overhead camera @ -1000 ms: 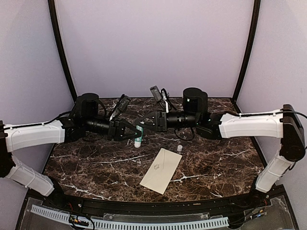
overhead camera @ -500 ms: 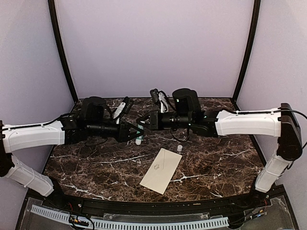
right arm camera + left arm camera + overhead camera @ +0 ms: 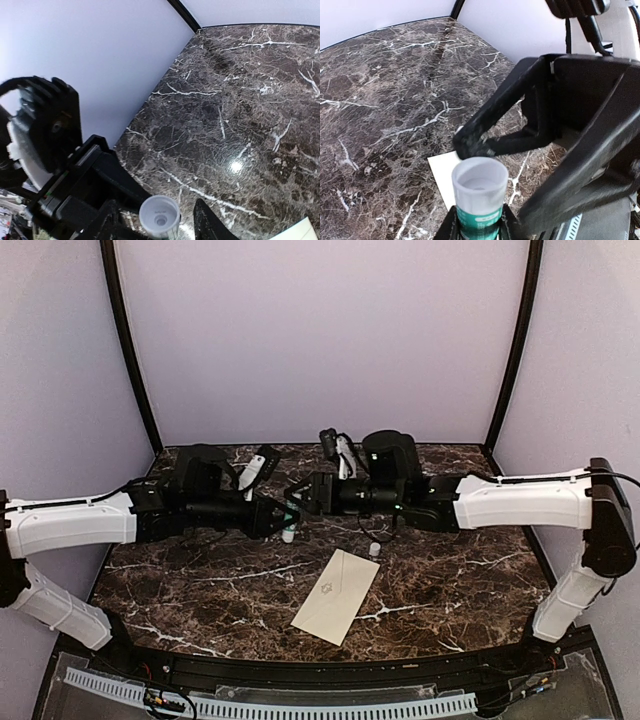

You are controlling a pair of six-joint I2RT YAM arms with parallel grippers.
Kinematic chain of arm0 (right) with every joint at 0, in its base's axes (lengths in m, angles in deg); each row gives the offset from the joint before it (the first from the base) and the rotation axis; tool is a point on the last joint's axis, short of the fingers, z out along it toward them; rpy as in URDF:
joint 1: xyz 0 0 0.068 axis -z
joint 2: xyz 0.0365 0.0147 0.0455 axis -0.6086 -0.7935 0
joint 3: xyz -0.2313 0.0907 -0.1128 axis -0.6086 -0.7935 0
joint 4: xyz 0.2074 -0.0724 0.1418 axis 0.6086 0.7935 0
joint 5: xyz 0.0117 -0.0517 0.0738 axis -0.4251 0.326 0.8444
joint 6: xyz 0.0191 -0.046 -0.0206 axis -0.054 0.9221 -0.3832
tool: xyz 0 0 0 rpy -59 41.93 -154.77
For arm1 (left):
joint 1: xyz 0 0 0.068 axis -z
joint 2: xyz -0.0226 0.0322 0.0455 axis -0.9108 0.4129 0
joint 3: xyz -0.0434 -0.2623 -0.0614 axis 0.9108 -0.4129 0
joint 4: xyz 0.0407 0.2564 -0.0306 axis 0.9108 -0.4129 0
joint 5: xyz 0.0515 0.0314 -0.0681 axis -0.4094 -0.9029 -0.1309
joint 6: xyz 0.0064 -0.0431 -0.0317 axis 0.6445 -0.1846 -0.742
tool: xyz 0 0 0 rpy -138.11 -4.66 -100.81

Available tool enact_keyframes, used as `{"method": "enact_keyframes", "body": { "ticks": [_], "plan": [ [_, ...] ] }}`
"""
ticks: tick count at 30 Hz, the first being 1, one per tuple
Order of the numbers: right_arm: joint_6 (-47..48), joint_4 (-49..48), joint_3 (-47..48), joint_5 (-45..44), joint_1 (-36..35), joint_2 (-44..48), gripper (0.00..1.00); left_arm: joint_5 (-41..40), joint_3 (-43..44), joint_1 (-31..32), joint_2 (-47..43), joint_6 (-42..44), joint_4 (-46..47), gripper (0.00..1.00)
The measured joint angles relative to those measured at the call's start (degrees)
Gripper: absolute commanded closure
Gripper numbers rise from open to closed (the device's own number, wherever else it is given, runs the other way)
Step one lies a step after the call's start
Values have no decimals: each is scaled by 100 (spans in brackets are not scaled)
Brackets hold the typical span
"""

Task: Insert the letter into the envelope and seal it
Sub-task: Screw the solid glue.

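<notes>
The dark brown marble-patterned worktop (image 3: pixel 200 590) is polished and glossy: white veins run through a smooth face, and a bright spot of light mirrors off it in the right wrist view. The long cream-yellow paper envelope (image 3: pixel 336 596) is flat and matt, with no sheen. The green-and-white tube (image 3: pixel 479 210) has a printed, slightly shiny body and a smooth, semi-translucent white plastic neck. The small white cap (image 3: pixel 374 549) looks like plain plastic. The left pincer (image 3: pixel 479 230) and the right pincer (image 3: pixel 160 222) have matt black fingers that look like hard plastic. The white arm shells (image 3: pixel 70 525) are smooth, satin plastic. The lilac walls (image 3: pixel 320 340) are even and matt.
</notes>
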State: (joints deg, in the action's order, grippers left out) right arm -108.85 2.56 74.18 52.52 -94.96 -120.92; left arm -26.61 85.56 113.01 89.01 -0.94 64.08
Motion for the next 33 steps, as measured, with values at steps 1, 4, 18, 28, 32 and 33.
{"method": "enact_keyframes", "body": {
  "ticks": [1,4,18,28,32,33],
  "plan": [
    [76,-160,-212,212,55,203,43,125,0,-11,-17,0,11,100],
    [197,-614,-632,721,254,743,40,605,11,-79,-61,-33,70,100],
    [280,-2035,-916,2669,535,984,44,3530,-13,-315,-339,-881,1622,100],
    [-114,-3032,-916,3565,496,715,45,4004,-15,-315,-304,-1130,1947,100],
    [-181,-3171,-914,3792,435,636,55,4019,-15,-315,-302,-1147,2004,100],
    [-210,-3185,-914,3838,424,616,60,4019,-15,-315,-295,-1152,2017,100]
  ]
}}
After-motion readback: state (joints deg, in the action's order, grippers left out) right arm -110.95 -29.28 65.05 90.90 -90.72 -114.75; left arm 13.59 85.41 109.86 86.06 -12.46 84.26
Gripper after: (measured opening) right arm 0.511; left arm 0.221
